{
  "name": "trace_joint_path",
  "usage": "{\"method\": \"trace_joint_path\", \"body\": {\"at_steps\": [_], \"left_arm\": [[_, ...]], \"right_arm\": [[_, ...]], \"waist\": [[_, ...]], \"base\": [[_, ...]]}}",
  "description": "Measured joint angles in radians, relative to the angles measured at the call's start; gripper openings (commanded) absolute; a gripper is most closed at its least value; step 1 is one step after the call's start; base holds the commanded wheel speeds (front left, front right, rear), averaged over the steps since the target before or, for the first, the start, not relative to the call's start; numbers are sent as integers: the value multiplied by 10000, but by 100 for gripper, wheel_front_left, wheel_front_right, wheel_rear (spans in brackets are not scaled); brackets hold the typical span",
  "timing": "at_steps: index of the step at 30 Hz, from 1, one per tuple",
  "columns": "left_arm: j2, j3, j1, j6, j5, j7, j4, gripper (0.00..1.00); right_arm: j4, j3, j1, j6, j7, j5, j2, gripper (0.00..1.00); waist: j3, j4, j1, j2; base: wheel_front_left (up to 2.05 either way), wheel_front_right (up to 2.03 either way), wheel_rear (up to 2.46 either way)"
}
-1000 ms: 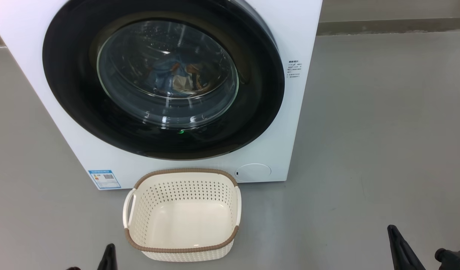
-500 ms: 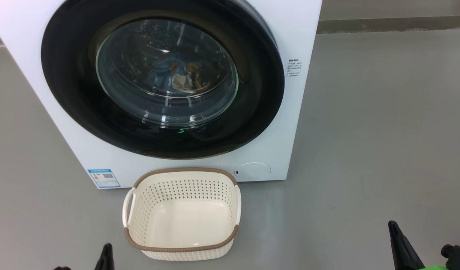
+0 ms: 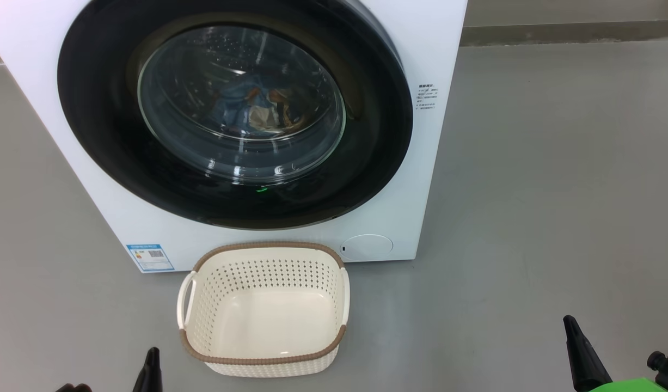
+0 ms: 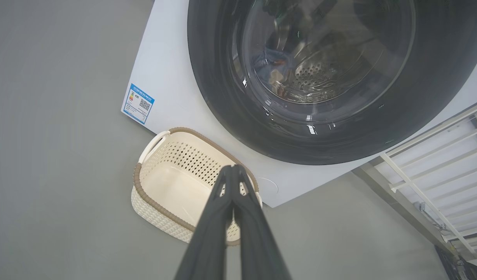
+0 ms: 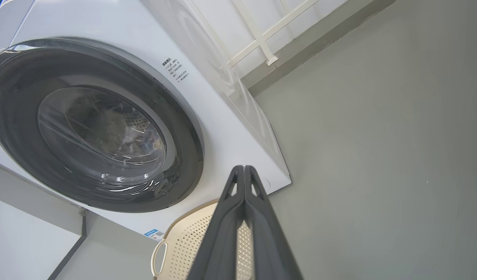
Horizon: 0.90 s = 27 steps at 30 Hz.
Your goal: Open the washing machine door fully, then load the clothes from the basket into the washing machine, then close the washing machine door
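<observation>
Starting closest to the robot, the left gripper (image 4: 232, 168) and the right gripper (image 5: 244, 168) hang low above the floor (image 3: 529, 190) and touch nothing. On both, the jaws are pressed together up to the tips and hold nothing. Between the two arms, a little further, the basket (image 3: 263, 360) stands on the floor just in front of the washing machine (image 3: 437, 43), and it is empty. Behind it the washing machine door (image 3: 366, 163) lies against the front of the machine. I see no gap along its edge, but its upper part is cut off in the head view, so I cannot be fully sure that it has latched. Through the glass, the clothes (image 3: 257, 111) lie inside the drum, blue with some orange and cream.

To my judgement, all three parts of the task are done and only a check remains. To do it well, the arms should keep away from the basket. If the door is not latched, a gripper should push on the black ring near the edge, not on the bulging glass.
</observation>
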Motion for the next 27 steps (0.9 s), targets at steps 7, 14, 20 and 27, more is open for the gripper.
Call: {"method": "trace_joint_path", "body": {"at_steps": [7,14,20,27], "left_arm": [[6,82,-175,-65,-732,180,4,0],[19,163,-204,-79,-1507,391,4,0],[25,226,-357,-100,-2165,575,6,0],[25,309,-410,-165,-2951,786,8,0]], "right_arm": [[56,-15,-151,0,159,863,56,0],[113,-38,-227,0,410,1659,88,0],[144,-50,-365,0,554,2341,98,0],[209,-71,-402,-2,763,3154,121,0]], "waist": [[24,-6,0,0],[47,-11,1,0],[67,-17,0,0],[91,-22,0,0]], "base": [[0,0,0],[0,0,0],[0,0,0],[0,0,0]]}}
